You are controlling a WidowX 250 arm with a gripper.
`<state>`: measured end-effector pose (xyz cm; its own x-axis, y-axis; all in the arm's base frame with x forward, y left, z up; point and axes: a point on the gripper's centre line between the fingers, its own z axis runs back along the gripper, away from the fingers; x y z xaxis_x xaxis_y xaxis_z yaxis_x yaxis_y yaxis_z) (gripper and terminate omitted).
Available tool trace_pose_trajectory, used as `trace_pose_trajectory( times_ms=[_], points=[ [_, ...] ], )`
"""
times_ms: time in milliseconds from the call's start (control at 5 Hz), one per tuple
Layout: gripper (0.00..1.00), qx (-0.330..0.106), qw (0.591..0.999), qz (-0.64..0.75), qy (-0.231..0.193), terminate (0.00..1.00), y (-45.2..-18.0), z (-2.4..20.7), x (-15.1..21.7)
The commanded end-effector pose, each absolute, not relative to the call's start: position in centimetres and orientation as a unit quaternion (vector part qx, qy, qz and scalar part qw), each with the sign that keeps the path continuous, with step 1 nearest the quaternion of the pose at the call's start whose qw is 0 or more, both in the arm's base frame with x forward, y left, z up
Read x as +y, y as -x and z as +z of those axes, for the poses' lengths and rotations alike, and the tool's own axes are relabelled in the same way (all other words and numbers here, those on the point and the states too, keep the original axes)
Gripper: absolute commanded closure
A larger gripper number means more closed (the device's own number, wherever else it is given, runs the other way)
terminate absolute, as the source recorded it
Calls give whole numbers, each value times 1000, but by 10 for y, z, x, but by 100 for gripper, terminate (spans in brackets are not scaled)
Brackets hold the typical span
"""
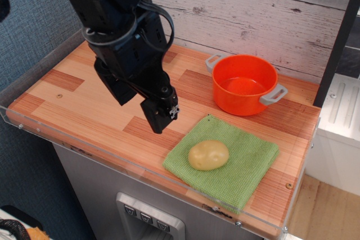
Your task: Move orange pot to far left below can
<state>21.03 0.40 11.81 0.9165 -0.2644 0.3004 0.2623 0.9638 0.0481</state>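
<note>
Nearest the camera lay a green cloth [225, 161]; beyond it the orange pot [244, 84] stood to the right of the pincer [163, 115], whose jaw state was unclear.

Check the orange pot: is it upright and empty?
Upright and empty: the orange pot sits on its base with its rim up, and its bare orange floor shows inside.

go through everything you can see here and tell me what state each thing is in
Orange pot: upright, no lid, empty, at the back right of the table.
Potato: lying on the green cloth.
Green cloth: spread flat at the front right.
End effector: over the table's middle, holding nothing; open or shut unclear.
Can: not visible.
</note>
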Motion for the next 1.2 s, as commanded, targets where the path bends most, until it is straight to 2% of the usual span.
trace_pose_trajectory(
  times_ms=[0, 400, 600, 800, 1000],
  points=[
    [0, -154, 979, -134, -3, 0, -210, 118, 4],
    [0, -175, 984, 26, 17, 0, -256, 128, -5],
    [0, -182, 970, 157, 49, 0, -278, 134, 3],
    [0, -161, 952, 251, 66, 0, -306, 125, 6],
    [0, -147, 933, 322, 60, 0, -331, 110, 7]
  ],
)
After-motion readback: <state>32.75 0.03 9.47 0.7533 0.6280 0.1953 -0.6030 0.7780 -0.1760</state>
